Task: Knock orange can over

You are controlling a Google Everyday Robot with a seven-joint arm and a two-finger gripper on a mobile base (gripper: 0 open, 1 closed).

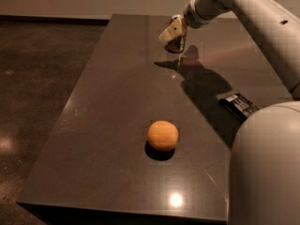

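Observation:
The orange can [179, 43] stands at the far end of the dark table [112, 125], in the camera view. It looks upright, and its upper left part is hidden. My gripper [169, 32] is right at the can's upper left side, in front of it and against it or nearly so. The white arm [253, 18] reaches in from the upper right.
A round orange fruit [162, 135] lies in the middle of the table, nearer to me. A flat black packet [240, 105] lies near the right edge. The robot's white body [267, 168] fills the lower right. The dark floor [37, 78] is to the left.

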